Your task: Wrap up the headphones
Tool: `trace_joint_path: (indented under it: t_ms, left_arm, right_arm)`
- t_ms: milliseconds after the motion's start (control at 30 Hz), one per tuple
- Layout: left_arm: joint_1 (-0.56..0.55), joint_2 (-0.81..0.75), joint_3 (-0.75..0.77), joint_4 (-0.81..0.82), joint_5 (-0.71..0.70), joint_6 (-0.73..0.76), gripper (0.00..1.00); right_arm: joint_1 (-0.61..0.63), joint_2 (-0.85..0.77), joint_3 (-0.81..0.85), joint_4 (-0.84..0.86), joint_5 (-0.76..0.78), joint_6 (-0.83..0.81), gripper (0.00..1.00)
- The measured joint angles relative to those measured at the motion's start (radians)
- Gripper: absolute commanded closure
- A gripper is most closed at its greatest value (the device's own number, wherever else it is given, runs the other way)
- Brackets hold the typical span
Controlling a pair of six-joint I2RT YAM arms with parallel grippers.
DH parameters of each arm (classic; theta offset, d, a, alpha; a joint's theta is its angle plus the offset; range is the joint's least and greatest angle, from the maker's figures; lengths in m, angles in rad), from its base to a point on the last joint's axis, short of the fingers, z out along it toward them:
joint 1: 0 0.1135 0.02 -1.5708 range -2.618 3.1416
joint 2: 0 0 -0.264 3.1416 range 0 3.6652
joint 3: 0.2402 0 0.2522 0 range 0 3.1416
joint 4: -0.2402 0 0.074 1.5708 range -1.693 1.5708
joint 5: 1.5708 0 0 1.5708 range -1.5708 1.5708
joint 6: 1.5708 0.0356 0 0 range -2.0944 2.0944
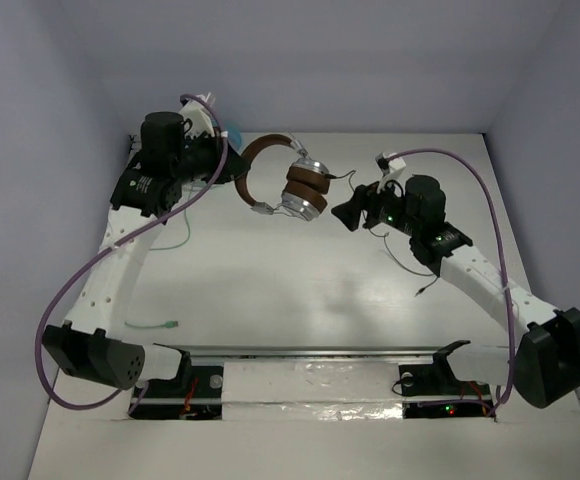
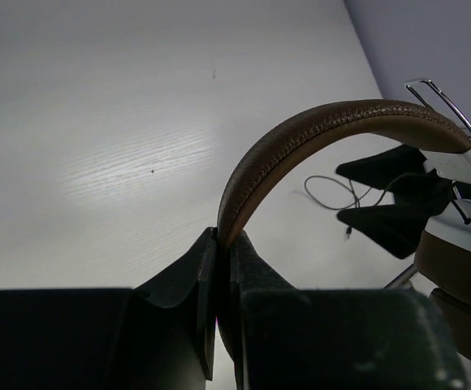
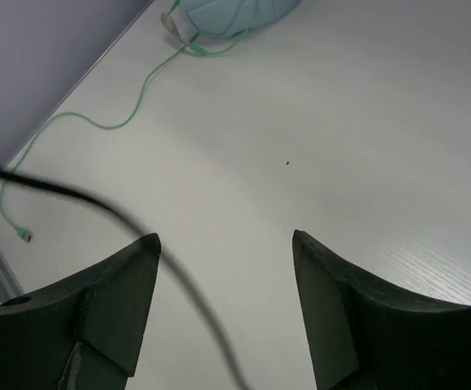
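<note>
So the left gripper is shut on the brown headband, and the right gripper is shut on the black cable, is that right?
Not quite. The right gripper is open, not shut on the black cable. The right wrist view shows its jaws standing well apart, with the cable passing between them ungripped. The left gripper is indeed shut on the brown headband.

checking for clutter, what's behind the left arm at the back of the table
A bit of a light blue rounded thing peeks out there, with a green cable trailing off. The left arm covers most of it in the top view, so its full shape cannot be seen.
</note>
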State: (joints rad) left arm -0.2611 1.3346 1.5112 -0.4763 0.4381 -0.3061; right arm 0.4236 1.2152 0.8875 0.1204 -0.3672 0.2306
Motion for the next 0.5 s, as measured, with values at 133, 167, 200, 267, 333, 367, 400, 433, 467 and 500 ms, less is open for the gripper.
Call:
trace_joint_path:
  t_ms: [133, 167, 200, 267, 333, 367, 400, 433, 467, 500]
  left_arm:
    - [0.034, -0.031, 0.065, -0.002, 0.068, -0.027, 1.0]
    - [0.04, -0.034, 0.089, -0.002, 0.08, -0.032, 1.0]
    - [0.045, -0.036, 0.113, -0.004, 0.086, -0.034, 1.0]
    - [0.058, -0.039, 0.159, -0.002, 0.097, -0.038, 1.0]
    - [0.074, -0.048, 0.181, 0.005, 0.124, -0.052, 1.0]
    - [0.079, -0.05, 0.188, 0.008, 0.137, -0.06, 1.0]
    - [0.083, -0.05, 0.198, 0.011, 0.15, -0.07, 1.0]
    - [0.089, -0.049, 0.212, 0.013, 0.16, -0.079, 1.0]
    - [0.094, -0.043, 0.236, 0.012, 0.17, -0.089, 1.0]
    - [0.097, -0.035, 0.261, 0.011, 0.176, -0.096, 1.0]
  right_arm:
    - [-0.002, -0.004, -0.005, 0.001, 0.002, -0.015, 0.31]
    - [-0.004, -0.011, -0.005, 0.0, 0.001, -0.02, 0.31]
    - [-0.005, -0.018, -0.005, 0.001, 0.0, -0.026, 0.31]
    - [-0.006, -0.029, -0.005, 0.003, -0.01, -0.034, 0.33]
    - [-0.011, -0.031, -0.005, 0.011, -0.03, -0.044, 0.38]
    - [-0.011, -0.03, -0.005, 0.014, -0.04, -0.048, 0.39]
    - [-0.011, -0.029, -0.005, 0.014, -0.05, -0.051, 0.39]
    - [-0.011, -0.027, -0.005, 0.014, -0.056, -0.052, 0.39]
    - [-0.011, -0.024, -0.005, 0.015, -0.061, -0.053, 0.39]
    - [-0.011, -0.022, -0.005, 0.015, -0.065, -0.054, 0.38]
